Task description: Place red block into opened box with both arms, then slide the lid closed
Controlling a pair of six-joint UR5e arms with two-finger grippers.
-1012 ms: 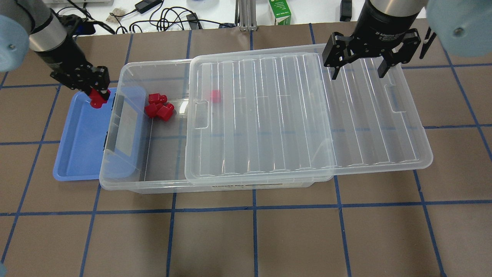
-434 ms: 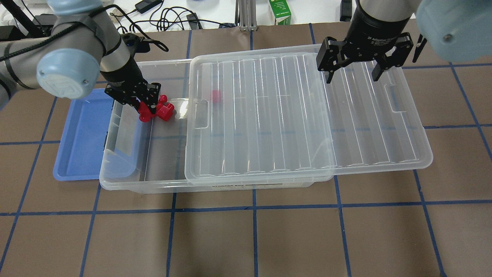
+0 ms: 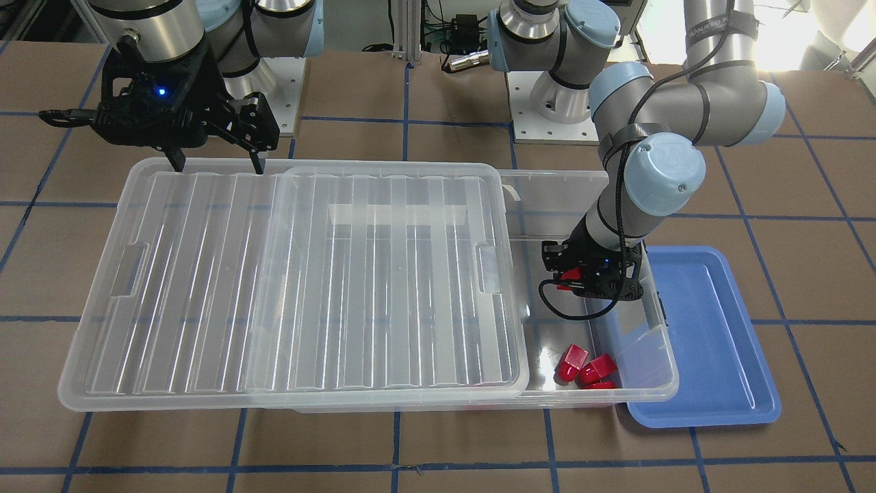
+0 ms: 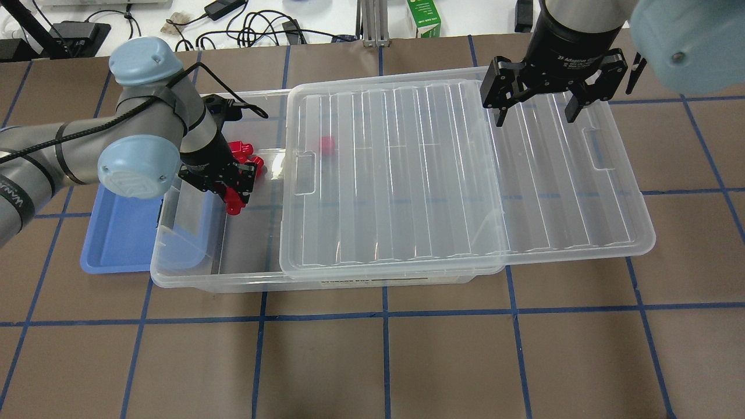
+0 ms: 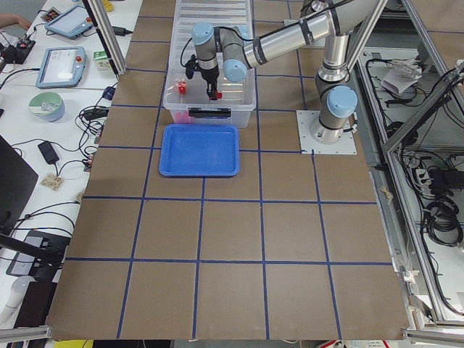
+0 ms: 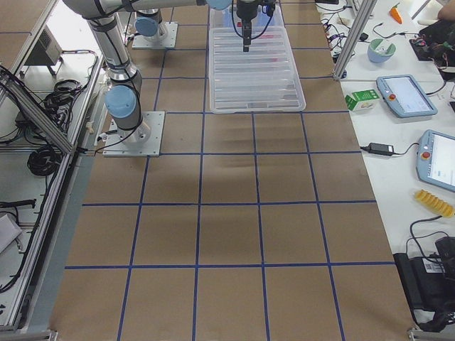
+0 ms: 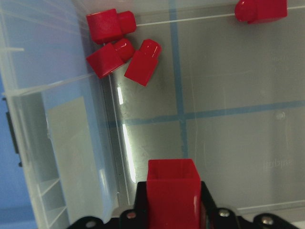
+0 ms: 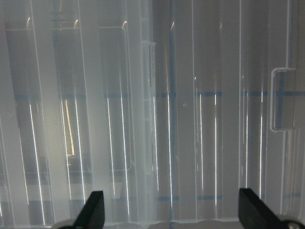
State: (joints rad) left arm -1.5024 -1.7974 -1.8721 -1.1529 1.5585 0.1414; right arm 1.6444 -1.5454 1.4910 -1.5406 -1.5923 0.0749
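Now the left pincer (image 4: 231, 195) is pinching the red block (image 7: 171, 191) between its fingers, holding it over the uncovered end of the box (image 4: 221, 279), near three like red pieces (image 7: 119, 47). The right pincer (image 4: 536, 119) is hanging spread wide above the lid (image 4: 407, 174), which is covering most of the box.

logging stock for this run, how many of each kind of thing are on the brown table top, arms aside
red blocks: 5 (1 held, 3 bunched, 1 apart)
clear box: 1
clear lid: 1
blue tray: 1
total: 8
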